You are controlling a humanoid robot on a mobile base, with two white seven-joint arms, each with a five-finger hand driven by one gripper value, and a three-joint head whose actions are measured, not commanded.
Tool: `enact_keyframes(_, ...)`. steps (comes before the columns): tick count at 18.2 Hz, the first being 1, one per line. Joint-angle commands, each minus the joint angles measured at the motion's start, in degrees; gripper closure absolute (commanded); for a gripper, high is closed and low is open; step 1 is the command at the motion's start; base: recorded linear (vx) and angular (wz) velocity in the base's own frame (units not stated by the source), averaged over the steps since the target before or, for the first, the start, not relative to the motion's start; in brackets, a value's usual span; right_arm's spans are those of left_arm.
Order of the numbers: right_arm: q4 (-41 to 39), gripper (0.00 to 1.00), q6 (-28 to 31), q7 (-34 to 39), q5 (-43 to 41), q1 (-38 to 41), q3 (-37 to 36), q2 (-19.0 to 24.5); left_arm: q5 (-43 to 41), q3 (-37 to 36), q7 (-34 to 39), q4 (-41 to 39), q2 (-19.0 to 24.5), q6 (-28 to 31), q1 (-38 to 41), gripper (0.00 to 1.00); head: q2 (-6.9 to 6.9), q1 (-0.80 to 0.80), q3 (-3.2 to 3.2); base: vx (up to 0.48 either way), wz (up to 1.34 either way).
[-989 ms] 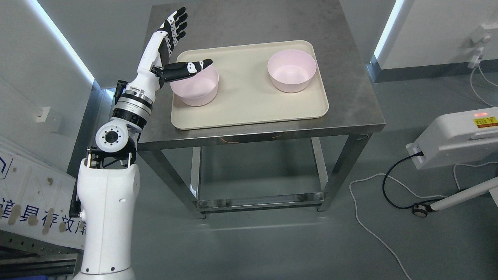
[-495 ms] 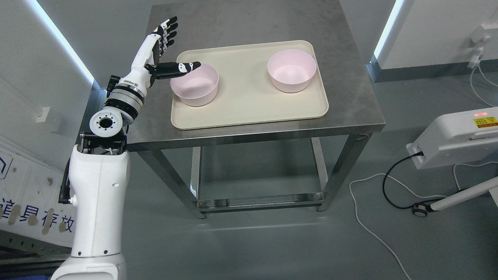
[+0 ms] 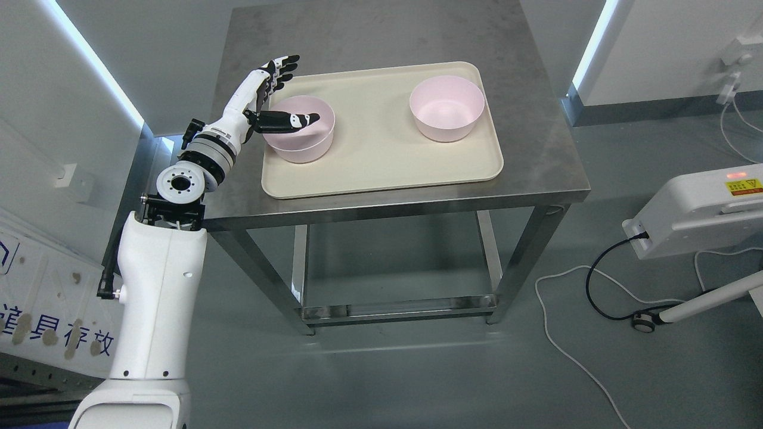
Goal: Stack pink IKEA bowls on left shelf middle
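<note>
The left robot hand [image 3: 271,89] is spread wide and holds nothing. Its thumb reaches out over the mouth of the near bowl [image 3: 299,128], while the four fingers [image 3: 281,67] stand beyond the bowl's far-left rim, apart from it. The wall of the bowl sits in the gap between thumb and fingers, so the hand looks set for a pinch on the rim, though no contact can be made out yet.

The main risk, as I judge it, is a shallow pinch: the bowl is smooth, and if the thumb closes on the rim alone, the bowl may tilt or slip out on the lift. If the fingers come in too low they could push the bowl across the tray [image 3: 381,173] instead of gripping it, since nothing braces it from the right.

The second bowl [image 3: 446,108] rests well apart at the tray's right end, so the stretch of tray between the two is open for carrying one over to the other. The tray's raised lip lies just beside the near bowl on the left, close under the wrist, which leaves little slack there. The tray sits on the steel counter [image 3: 536,161], and the counter's left edge lies near the forearm. The right arm does not show.
</note>
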Motion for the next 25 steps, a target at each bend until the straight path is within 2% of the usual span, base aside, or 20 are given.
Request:
enact_keyframes(1,-1.0,0.0,0.0,0.0,-0.1,0.0,-0.3,-1.0,-4.7,-2.6,-0.2,8.1,1.0,-0.8,-1.7,0.28,0.0,0.0,0.0,0.0,0.0)
enact_keyframes(6,-1.0,0.0,0.0,0.0,-0.1,0.0,-0.3,-1.0,-7.2,-3.3,-1.0,8.5,1.8,-0.8,-5.4,0.41,0.0,0.0,0.0,0.0,0.0)
enact_keyframes(10,-1.0,0.0,0.0,0.0,-0.1,0.0,-0.3,-1.0,-11.2,-5.5,-8.2,9.9,2.9,-0.8,-6.9,0.44,0.0,0.0,0.0,0.0,0.0)
enact_keyframes(12,-1.0,0.0,0.0,0.0,-0.1,0.0,-0.3,-1.0,-14.1,-5.6,-9.0,10.1,3.2,-0.8,-7.5,0.48,0.0,0.0,0.0,0.0,0.0)
enact_keyframes(16,-1.0,0.0,0.0,0.0,-0.1,0.0,-0.3,-1.0,-16.5,-5.7,-8.9,10.3,3.0,-1.5,-8.8,0.6,0.0,0.0,0.0,0.0,0.0)
enact_keyframes(19,-1.0,0.0,0.0,0.0,-0.1,0.0,-0.3,-1.0,-16.6,-5.7,-8.9,10.4,3.0,-4.9,-9.0,0.77,0.0,0.0,0.0,0.0,0.0)
enact_keyframes(20,-1.0,0.0,0.0,0.0,-0.1,0.0,-0.3,-1.0,-16.6,-5.7,-8.9,10.5,3.0,-5.8,-9.0,0.8,0.0,0.0,0.0,0.0,0.0)
enact_keyframes(22,-1.0,0.0,0.0,0.0,-0.1,0.0,-0.3,-1.0,-17.2,-6.2,-8.9,10.9,3.1,-7.2,-9.0,0.8,0.0,0.0,0.0,0.0,0.0)
enact_keyframes(25,-1.0,0.0,0.0,0.0,-0.1,0.0,-0.3,-1.0,-22.6,-6.6,-8.7,12.4,2.6,-9.8,-8.9,0.78,0.0,0.0,0.0,0.0,0.0)
